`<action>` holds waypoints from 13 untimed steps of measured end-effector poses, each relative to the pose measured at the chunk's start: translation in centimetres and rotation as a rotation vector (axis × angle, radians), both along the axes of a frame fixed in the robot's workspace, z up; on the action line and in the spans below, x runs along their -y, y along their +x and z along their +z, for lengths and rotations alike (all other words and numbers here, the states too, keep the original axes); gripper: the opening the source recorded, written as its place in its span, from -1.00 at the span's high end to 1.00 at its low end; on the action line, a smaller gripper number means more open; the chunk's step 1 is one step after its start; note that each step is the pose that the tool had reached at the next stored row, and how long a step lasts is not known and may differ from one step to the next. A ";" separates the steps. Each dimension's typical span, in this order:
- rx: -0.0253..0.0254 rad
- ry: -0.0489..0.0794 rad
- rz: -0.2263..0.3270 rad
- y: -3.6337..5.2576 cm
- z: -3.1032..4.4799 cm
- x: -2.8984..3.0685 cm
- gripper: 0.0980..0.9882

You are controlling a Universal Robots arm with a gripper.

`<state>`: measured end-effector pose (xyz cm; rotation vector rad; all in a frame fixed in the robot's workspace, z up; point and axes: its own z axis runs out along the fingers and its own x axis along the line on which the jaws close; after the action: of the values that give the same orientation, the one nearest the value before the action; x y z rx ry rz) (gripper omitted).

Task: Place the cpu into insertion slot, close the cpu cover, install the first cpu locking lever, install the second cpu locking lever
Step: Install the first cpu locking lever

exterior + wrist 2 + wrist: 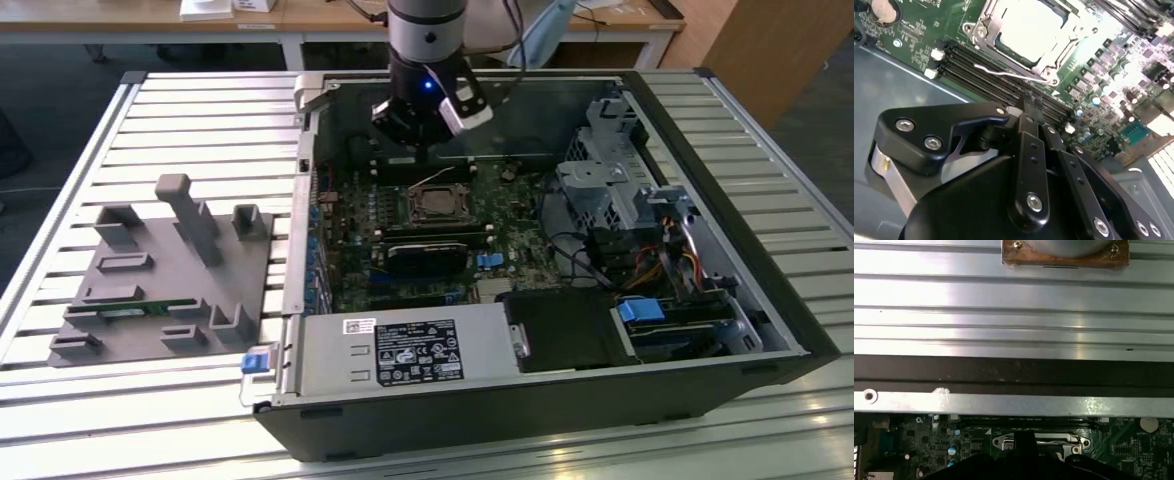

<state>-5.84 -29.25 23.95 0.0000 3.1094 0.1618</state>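
In the exterior view an open computer case (694, 250) lies on a slatted metal desk (174, 120); the arm (427, 40) reaches down from the far side, and its claw (424, 160) hangs just above the green motherboard (514, 230), close to the far side of the insertion slot (437, 205); a thin lever wire (430, 180) sticks up between claw and slot; a grey fixture block (160, 280) sits on the desk toward the exterior view's left, close beside the case.

In the second wrist view the cpu (1029, 27) lies flat in the insertion slot, its pale face showing through the window of the cpu cover (985, 35), which lies down around it; a bent locking lever (1004, 74) stands loose beside the slot, over the dark memory slots (984, 70); the claw's (1032, 102) black fingertips (1032, 106) are drawn together just beside the lever, and they do not pinch it.

In the first wrist view the case wall (1014, 375) and desk slats run across; the slot's silvery rim (1004, 442) shows beyond the claw's dark tip (1025, 439).
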 end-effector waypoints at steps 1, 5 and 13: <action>0.0001 0.000 0.000 0.17 -0.18 -0.01 0.98; 0.0000 0.000 0.000 0.76 -0.80 -0.07 0.98; 0.0001 0.000 0.001 1.34 -1.15 -0.15 0.98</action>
<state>-4.51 -29.10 22.80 -0.0022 3.1093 0.1621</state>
